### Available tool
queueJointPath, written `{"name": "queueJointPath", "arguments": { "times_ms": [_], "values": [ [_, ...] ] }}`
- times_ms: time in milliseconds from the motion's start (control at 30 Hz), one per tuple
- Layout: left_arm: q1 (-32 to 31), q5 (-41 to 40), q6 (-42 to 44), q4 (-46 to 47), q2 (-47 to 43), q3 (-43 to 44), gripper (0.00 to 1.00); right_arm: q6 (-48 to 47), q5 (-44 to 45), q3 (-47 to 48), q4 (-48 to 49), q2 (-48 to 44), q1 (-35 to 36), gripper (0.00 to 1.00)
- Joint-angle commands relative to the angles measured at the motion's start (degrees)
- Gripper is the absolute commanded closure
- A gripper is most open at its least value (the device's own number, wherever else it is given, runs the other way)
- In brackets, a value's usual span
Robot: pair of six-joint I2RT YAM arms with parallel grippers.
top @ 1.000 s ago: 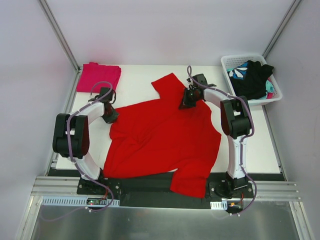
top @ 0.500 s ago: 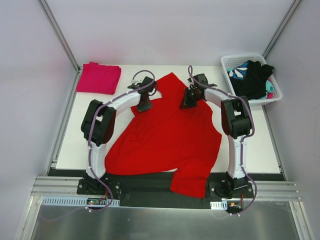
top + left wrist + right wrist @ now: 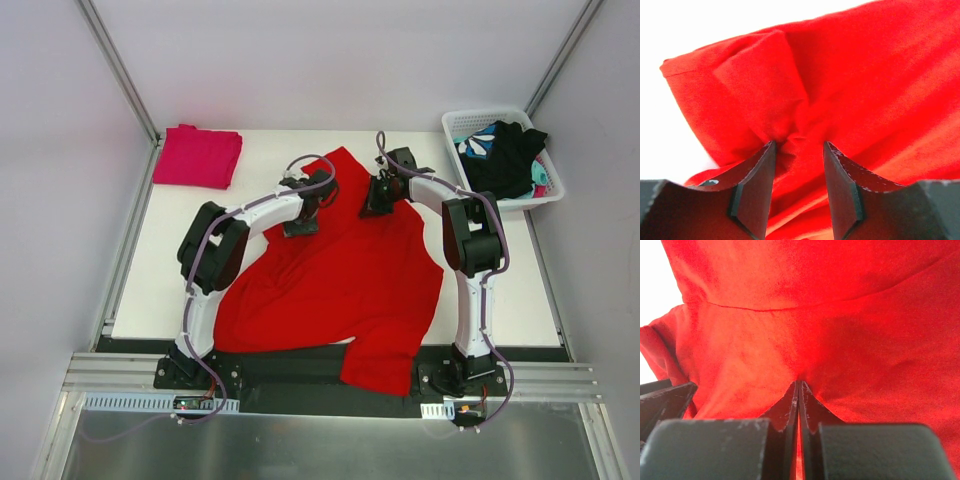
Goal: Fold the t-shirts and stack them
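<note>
The big red t-shirt [image 3: 340, 280] lies across the table's middle, its left side folded over toward the centre and one sleeve hanging over the near edge. My left gripper [image 3: 303, 212] rests on that folded part; in the left wrist view its jaws [image 3: 799, 144] stand open, with bunched red t-shirt [image 3: 765, 90] loose between the tips. My right gripper [image 3: 375, 205] sits at the shirt's upper right. It is shut on a pinch of red t-shirt [image 3: 805, 325] at the fingertips [image 3: 798, 385]. A folded magenta-pink t-shirt [image 3: 198, 155] lies at the back left corner.
A white basket [image 3: 470, 117] stands at the back right with a black garment [image 3: 510, 155] and a teal-and-white patterned one [image 3: 478, 142] in it. Metal frame posts rise at both back corners. Bare white table shows on the left and the near right.
My left arm has swept from the table's left side to the centre, carrying the red shirt's left side over onto the shirt, and its jaws have opened. The right arm has stayed still.
</note>
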Motion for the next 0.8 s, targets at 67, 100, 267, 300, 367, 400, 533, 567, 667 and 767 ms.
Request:
{"name": "queueJointPath", "arguments": {
  "times_ms": [67,100,267,300,367,400,533,567,667,767],
  "values": [
    [6.1,-6.8,1.1,-4.8,-7.8,-1.6,0.58,-0.7,-1.2,2.2,-0.8,-0.4,-0.2,0.99],
    [6.8,-6.9,1.1,-4.8,-8.2,-1.9,0.58,-0.7,-1.2,2.1,-0.8,-0.4,-0.3,0.99],
    [11.4,-3.9,2.5,1.3,-11.1,-5.6,0.58,-0.9,-1.4,2.2,-0.8,-0.3,-0.4,0.99],
    [13.2,-1.0,2.8,2.8,-11.4,-6.6,0.58,-0.8,-1.5,2.3,-0.8,-0.4,-0.4,0.99],
    [14.3,0.4,2.8,5.5,-11.9,-8.1,0.58,-0.8,-1.6,2.2,-0.8,-0.3,-0.5,0.99],
    [14.5,0.6,2.7,6.0,-11.9,-8.2,0.58,-0.8,-1.7,2.3,-0.8,-0.3,-0.4,0.99],
    [14.7,3.3,2.6,7.4,-10.6,-7.6,0.58,-0.9,-1.9,2.5,-0.9,-0.1,-0.5,0.99],
    [14.7,3.4,2.4,7.4,-10.4,-7.4,0.58,-0.9,-1.9,2.5,-0.9,-0.1,-0.5,0.99],
    [14.7,4.1,1.4,9.0,-10.4,-8.3,0.58,-1.2,-2.2,2.2,-1.2,-0.2,-0.6,0.99],
    [14.7,5.4,0.6,11.4,-10.3,-9.1,0.58,-1.5,-2.2,1.9,-1.1,-0.1,-0.6,0.99]
  ]
}}
